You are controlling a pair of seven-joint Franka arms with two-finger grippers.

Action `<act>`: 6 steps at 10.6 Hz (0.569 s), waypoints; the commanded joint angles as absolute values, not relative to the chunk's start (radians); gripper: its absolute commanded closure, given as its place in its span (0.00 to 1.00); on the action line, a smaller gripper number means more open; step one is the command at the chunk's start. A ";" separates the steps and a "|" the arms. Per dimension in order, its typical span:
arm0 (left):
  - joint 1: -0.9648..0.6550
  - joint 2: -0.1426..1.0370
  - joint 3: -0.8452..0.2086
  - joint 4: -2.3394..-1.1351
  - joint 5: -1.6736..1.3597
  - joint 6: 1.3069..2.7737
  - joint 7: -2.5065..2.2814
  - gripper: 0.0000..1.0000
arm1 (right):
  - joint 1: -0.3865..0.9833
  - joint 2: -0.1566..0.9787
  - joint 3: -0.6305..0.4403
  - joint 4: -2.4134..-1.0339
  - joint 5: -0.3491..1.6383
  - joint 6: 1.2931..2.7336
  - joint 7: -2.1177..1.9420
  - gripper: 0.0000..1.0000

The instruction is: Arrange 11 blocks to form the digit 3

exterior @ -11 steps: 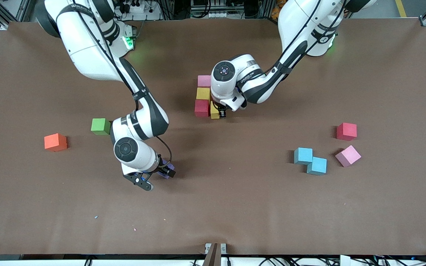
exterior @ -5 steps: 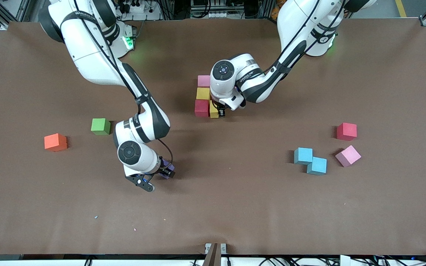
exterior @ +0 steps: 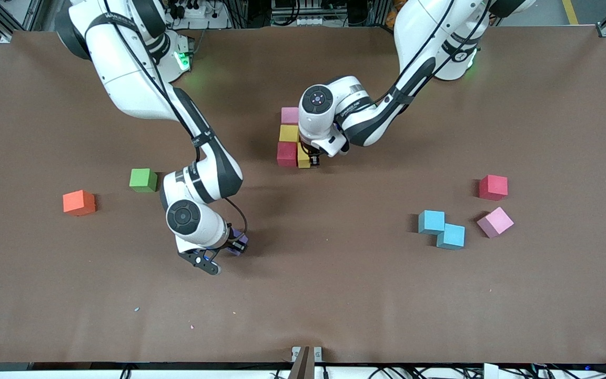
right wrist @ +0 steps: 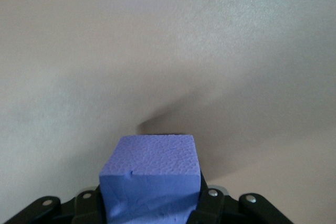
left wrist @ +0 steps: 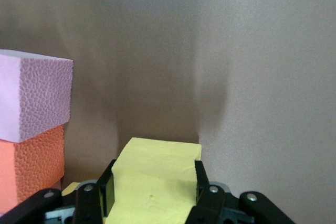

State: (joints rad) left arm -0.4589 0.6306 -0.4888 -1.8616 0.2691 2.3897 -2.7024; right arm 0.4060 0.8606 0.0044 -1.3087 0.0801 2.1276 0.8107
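Looking from the front, the left gripper pinches a small matte yellow cube just beside a red cube of the column, while the right gripper is down at a purple cube on the brown table. At the left wrist, fingers press the yellow cube. At the right wrist, the jaws clamp the purple cube.
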 commanded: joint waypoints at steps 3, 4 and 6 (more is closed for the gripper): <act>-0.468 0.630 -0.486 -1.861 0.273 2.395 -2.729 1.00 | 0.406 0.801 0.012 -1.312 0.083 2.008 0.646 1.00; -0.471 0.635 -0.486 -1.861 0.273 2.395 -2.729 1.00 | 0.407 0.789 0.017 -1.315 0.083 1.993 0.618 0.99; -0.476 0.637 -0.486 -1.855 0.270 2.395 -2.729 1.00 | 0.411 0.779 0.040 -1.324 0.084 1.983 0.531 0.99</act>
